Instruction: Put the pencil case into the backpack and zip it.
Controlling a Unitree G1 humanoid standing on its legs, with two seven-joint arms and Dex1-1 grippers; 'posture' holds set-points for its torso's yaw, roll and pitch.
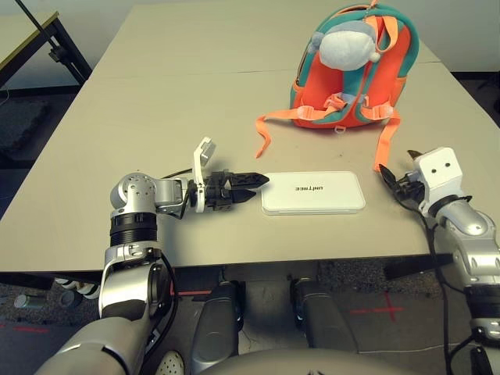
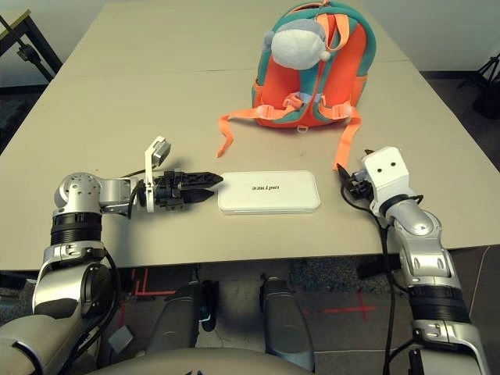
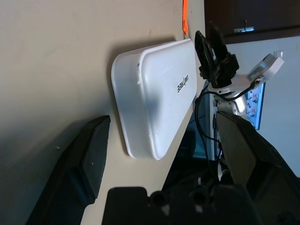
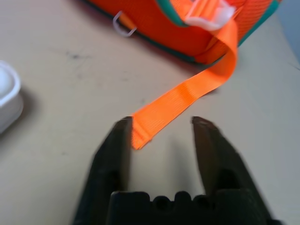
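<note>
Pencil case [image 1: 313, 192] lies flat on the desk [image 1: 156, 101], lettered side up, a hand's width or so back from the near edge, between the two arms. Backpack [image 1: 349, 70] sits well beyond it, further back, w/ the plush toy [image 1: 346, 43] on its face and the orange straps [image 1: 264, 129] trailing toward the case. Left pincer [image 1: 261, 185] is level w/ the desk, tips just beside the case's left short end, fingers wide; the wrist view has the case framed in the gap, not yet between the fingers. Right pincer [image 4: 161, 126] sits off the case's right end, fingers part-way in, nothing gripped; the loose end of a strap [image 4: 180, 101] lies in the gap, near one finger, touching or not I can't tell. Step in hand, I'd say: the approach to pick up the case, nothing lifted yet, so task's barely begun. Next move prob. calls for the left pincer to stay put, w/ the right pushing the case into its open fingers, then close; watch that strap, it could snag. Whether the bag's zip is open can't be told from here. Count: 1 pencil case, 1 backpack, 1 plush toy, 2 pincers.
</note>
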